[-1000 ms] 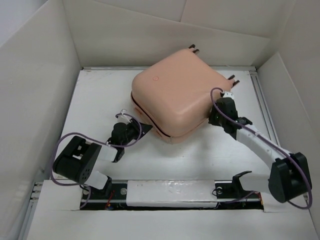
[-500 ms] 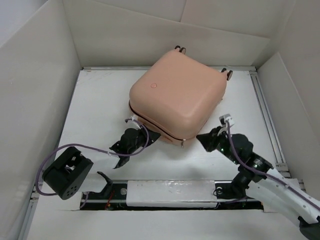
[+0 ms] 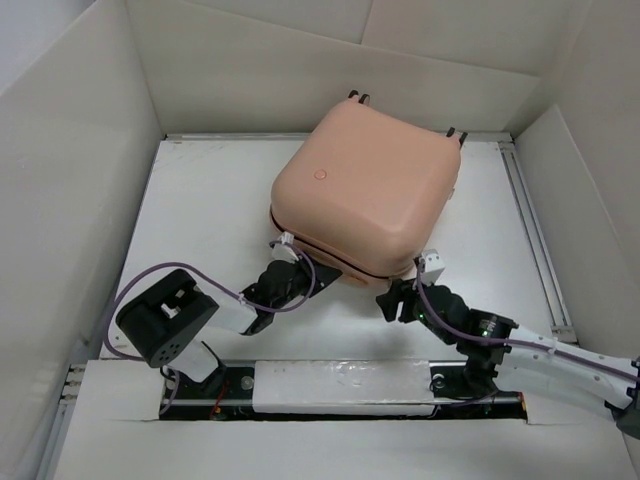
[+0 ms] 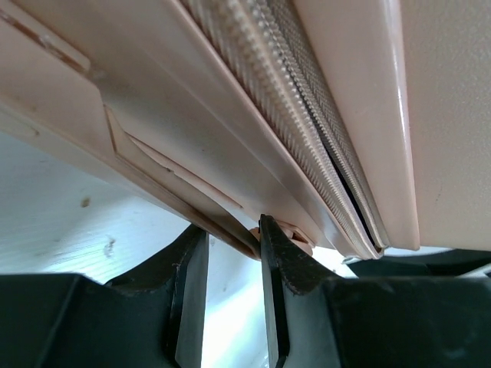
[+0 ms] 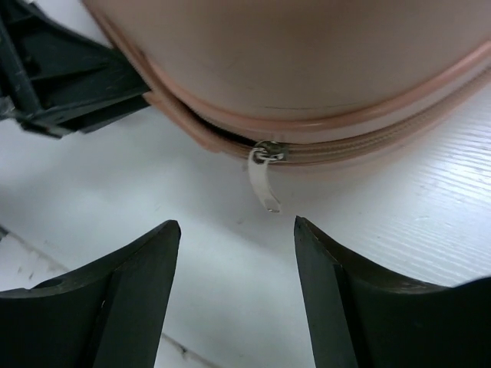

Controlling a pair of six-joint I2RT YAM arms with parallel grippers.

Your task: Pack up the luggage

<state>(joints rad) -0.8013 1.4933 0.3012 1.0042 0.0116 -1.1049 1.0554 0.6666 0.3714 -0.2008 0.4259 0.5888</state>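
The luggage (image 3: pixel 365 190) is a peach-pink hard-shell suitcase lying closed and flat at the table's middle, with its wheels (image 3: pixel 355 96) at the far side. My left gripper (image 3: pixel 300 275) is at the middle of its near edge. In the left wrist view its jaws (image 4: pixel 232 230) stand narrowly apart and pinch the side handle of the luggage (image 4: pixel 153 115) at their tips. My right gripper (image 3: pixel 393 300) is open just in front of the near edge. In the right wrist view the silver zipper pull (image 5: pixel 265 184) hangs from the zipper seam ahead of the open right gripper (image 5: pixel 236 226), untouched.
Tall white walls (image 3: pixel 70 160) enclose the table on the left, back and right. A metal rail (image 3: pixel 530 220) runs along the right side. The left gripper's black body (image 5: pixel 61 84) lies close beside the zipper pull. The arm bases (image 3: pixel 340 385) sit at the near edge.
The luggage has turned and shifted a little right. My right arm has swung from its right side round to its near edge. My left gripper stayed at the middle of the near edge.
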